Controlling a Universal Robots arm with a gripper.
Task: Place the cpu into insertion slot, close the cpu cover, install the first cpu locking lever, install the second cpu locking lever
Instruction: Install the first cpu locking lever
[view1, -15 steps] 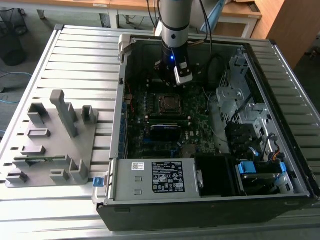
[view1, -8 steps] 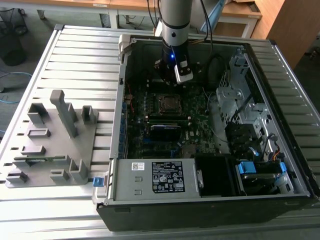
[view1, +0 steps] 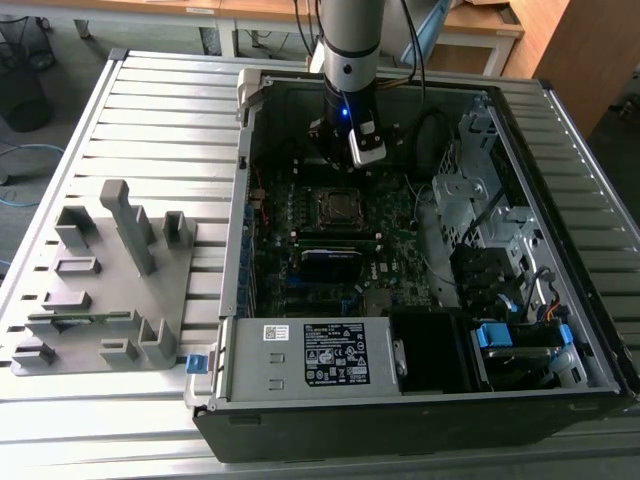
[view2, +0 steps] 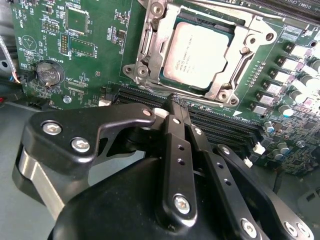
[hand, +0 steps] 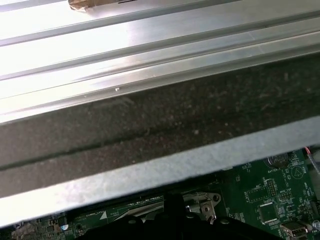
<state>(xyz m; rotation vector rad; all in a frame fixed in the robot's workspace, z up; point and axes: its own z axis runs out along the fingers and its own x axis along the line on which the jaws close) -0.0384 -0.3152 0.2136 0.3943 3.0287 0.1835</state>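
Observation:
In the second wrist view the cpu (view2: 204, 51) lies flat in the insertion slot (view2: 172, 80), its silver top showing through the square cut-out of the cpu cover (view2: 249, 54), which lies down over it. A thin wire lever (view2: 225, 8) runs along one edge of the cover. My gripper (view2: 175, 107) hovers beside the socket over the memory slots, its black fingers (view2: 175, 150) pressed together with nothing between them. In the exterior view the gripper (view1: 352, 150) hangs inside the open computer case just behind the socket (view1: 338, 207).
The case walls (view1: 243, 200) ring the motherboard. A power supply (view1: 320, 355) sits at the front and a drive cage (view1: 470, 190) with cables on the exterior view's right. A grey fixture tray (view1: 100, 290) stands on the slatted table. A coin battery (view2: 48, 74) sits near the socket.

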